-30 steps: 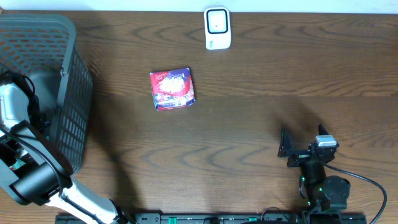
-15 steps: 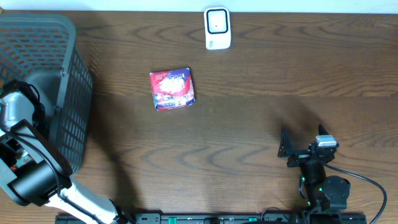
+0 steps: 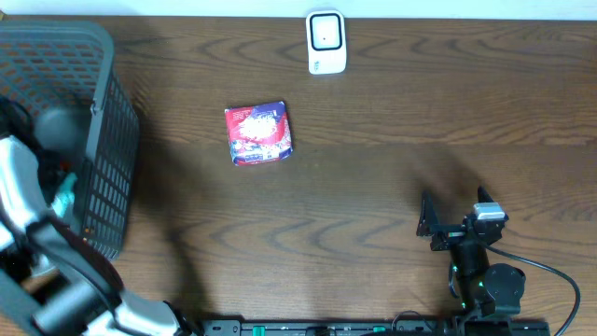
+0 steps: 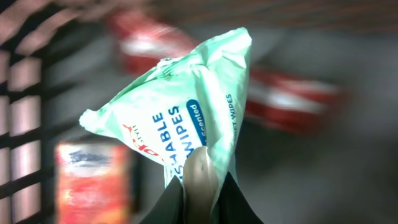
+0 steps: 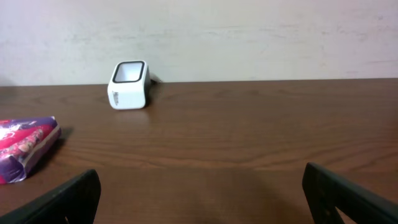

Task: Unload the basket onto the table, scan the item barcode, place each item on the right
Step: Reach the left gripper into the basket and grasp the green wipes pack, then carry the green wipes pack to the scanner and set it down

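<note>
One pale green soft wipes packet (image 4: 180, 118) is hanging, clenched by the left gripper (image 4: 200, 186), inside the dark mesh basket (image 3: 103, 140) at left; lifting calls for keeping its barcode facing the far white boxy scanner (image 3: 326, 42), right gripper (image 5: 205, 194) idling released.

Red packet (image 3: 259, 133) on wooden table (image 3: 392, 177)

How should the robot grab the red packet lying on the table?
Probably from straight above, pinching the red packet across two opposite edges. It lies flat on the table, nearly square, its edges free all round, so fingers can drop on both sides.
</note>
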`<state>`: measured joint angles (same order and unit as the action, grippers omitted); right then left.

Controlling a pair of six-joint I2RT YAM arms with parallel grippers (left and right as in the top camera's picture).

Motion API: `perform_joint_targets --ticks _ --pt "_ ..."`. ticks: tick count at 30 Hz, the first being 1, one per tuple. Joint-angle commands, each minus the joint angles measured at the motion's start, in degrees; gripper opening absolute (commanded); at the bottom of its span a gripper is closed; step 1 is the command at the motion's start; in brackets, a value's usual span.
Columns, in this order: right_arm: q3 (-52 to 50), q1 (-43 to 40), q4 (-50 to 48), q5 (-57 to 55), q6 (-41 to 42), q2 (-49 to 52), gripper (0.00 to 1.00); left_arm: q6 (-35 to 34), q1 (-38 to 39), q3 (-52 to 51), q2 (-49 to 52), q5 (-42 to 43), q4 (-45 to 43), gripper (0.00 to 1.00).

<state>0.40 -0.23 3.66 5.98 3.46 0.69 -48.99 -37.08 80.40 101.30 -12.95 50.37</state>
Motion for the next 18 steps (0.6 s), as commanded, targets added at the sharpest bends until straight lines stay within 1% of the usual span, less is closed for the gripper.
perform_joint_targets --ticks 1,4,8,10,12,13,15,16,18 --pt "-0.04 0.44 0.22 0.37 0.33 -0.31 0.99 13.05 -0.07 2.6 -12.39 17.64 -5.14 0.08" --pt "-0.04 0.44 0.22 0.37 0.33 -0.31 0.99 15.39 -0.07 2.6 -18.53 26.73 -8.35 0.07" --pt "-0.04 0.44 0.22 0.37 0.33 -0.31 0.99 18.86 -0.07 2.6 -23.87 38.56 -10.71 0.08" --pt "-0.04 0.44 0.22 0.37 0.33 -0.31 0.99 21.38 0.04 2.6 -25.94 45.35 -11.91 0.08" --pt "-0.04 0.44 0.22 0.37 0.33 -0.31 0.99 25.42 0.66 2.6 -27.65 50.49 -13.49 0.07" --pt "-0.04 0.44 0.22 0.37 0.33 -0.31 0.99 27.89 1.11 2.6 -28.55 52.15 -14.38 0.07" --pt "-0.04 0.44 0.22 0.37 0.33 -0.31 0.99 31.3 1.97 2.6 -29.97 52.83 -15.43 0.07" --pt "-0.04 0.44 0.22 0.37 0.33 -0.31 0.99 32.41 2.43 2.6 -30.6 52.85 -15.96 0.07" --pt "-0.04 0.44 0.22 0.37 0.33 -0.31 0.99 32.48 3.39 2.6 -31.28 52.87 -16.61 0.07"
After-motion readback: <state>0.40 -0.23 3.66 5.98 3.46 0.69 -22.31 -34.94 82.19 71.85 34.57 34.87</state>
